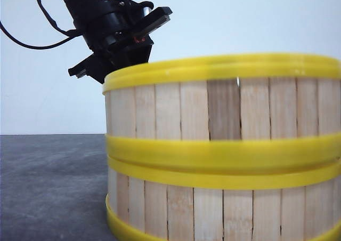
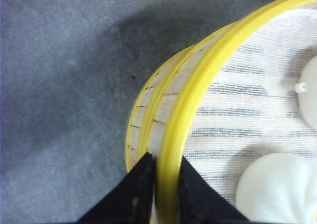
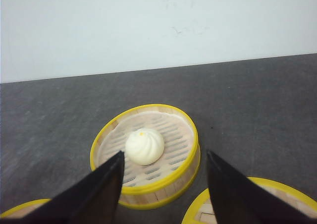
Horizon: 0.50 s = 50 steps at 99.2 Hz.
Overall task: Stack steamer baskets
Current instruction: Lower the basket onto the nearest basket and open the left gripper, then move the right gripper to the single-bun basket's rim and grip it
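Left end effector (image 2: pixel 161 184) pinches top basket (image 1: pixel 224 105) rim; seat it square on lower basket (image 1: pixel 213 209) w/o tilting, then let go. Right end effector (image 3: pixel 163 179) spread, empty.

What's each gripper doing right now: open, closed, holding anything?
Left gripper: shut on the rim of the upper steamer basket.
Right gripper: open, empty, above a single-bun basket.

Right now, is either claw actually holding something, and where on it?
Yes. The left gripper pinches the yellow top rim of the upper steamer basket, one finger inside, one outside. The right gripper is open and holds nothing.
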{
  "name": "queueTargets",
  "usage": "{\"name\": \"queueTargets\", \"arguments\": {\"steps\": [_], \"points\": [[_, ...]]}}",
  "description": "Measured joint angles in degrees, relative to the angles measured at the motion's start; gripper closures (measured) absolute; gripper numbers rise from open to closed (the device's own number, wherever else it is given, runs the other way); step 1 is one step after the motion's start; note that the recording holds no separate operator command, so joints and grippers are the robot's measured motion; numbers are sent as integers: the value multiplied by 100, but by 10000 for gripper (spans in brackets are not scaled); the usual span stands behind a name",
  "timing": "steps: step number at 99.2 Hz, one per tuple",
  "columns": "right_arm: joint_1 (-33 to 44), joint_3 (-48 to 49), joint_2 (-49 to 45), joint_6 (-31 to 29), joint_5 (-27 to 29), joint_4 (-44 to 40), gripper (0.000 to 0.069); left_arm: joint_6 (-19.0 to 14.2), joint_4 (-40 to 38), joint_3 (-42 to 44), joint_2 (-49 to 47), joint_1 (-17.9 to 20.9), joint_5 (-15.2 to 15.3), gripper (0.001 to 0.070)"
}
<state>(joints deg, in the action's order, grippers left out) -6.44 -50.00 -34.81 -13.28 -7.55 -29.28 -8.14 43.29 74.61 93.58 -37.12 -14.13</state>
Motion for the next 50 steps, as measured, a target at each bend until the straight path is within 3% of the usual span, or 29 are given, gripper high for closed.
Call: {"name": "queueTargets", "arguments": {"steps": [10,17,50], "points": [[0,0,0,0,0,-2,375,0,46,0,22,-24,2,502],[0,0,0,0,0,-2,375,0,52,0,22,-26,2,455],[0,0,-83,0,-122,-2,375,0,-321,0,-393,216,76,431]]}}
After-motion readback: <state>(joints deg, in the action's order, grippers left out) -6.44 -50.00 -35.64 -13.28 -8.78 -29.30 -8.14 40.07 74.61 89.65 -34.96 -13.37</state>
